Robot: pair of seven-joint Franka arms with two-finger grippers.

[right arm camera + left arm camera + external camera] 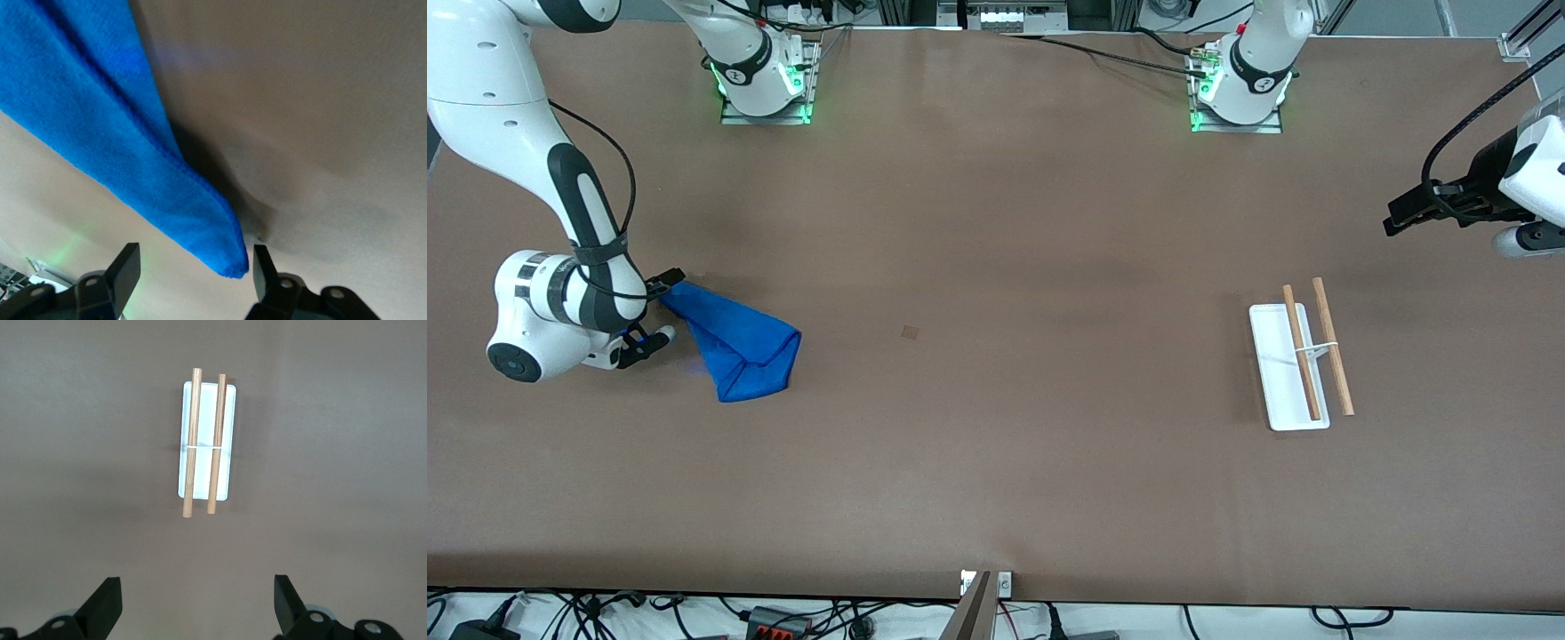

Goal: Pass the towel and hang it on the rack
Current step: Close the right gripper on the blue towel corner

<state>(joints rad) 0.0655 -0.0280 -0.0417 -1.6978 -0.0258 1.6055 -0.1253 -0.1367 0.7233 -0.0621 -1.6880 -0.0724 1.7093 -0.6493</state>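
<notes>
Towel and rack on brown table.

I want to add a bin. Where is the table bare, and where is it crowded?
Bare: the wide middle stretch between the blue towel and the rack, plus the strip nearer the front camera. Crowded: around the towel, where the right gripper works.

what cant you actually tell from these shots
- Whether the right gripper has pinched the blue towel: in the right wrist view its corner lies between the spread fingers, contact unclear; in the front view the wrist hides it.
- The towel's lower layers, hidden by its own folds.
- Most of the left arm, cut off by the front view's edge; the left gripper waits open above the rack.
</notes>
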